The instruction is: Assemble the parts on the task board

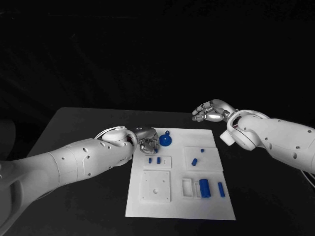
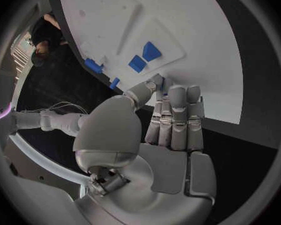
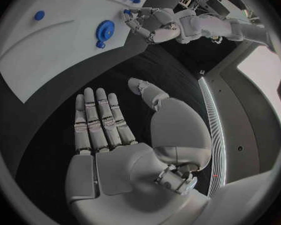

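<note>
head view: you see the task board (image 1: 177, 169) lying flat in the middle of the black table (image 1: 79, 123). your left hand (image 1: 144, 139) sits at the board's far left corner, just left of a round blue part (image 1: 165, 140) that lies on the board's far edge. in the left wrist view the left hand (image 2: 172, 122) has its fingers bent towards the thumb and close together, with the fingertips (image 2: 178, 92) at the board's edge (image 2: 197, 80); they hold a small blue part. whether they touch the board, you cannot tell.

your right hand (image 1: 213, 110) hovers over bare table beyond the board's far right corner, apart from the board. the right wrist view shows this hand (image 3: 115, 135) flat, with its fingers extended and slightly apart, and with nothing in it.

on the board, two small blue parts (image 1: 154, 160) stand side by side left of centre. another small blue part (image 1: 194, 161) lies right of centre. two longer blue parts (image 1: 205, 188) lie side by side near the right edge. a white square plate (image 1: 157, 186) lies at the near left.
</note>
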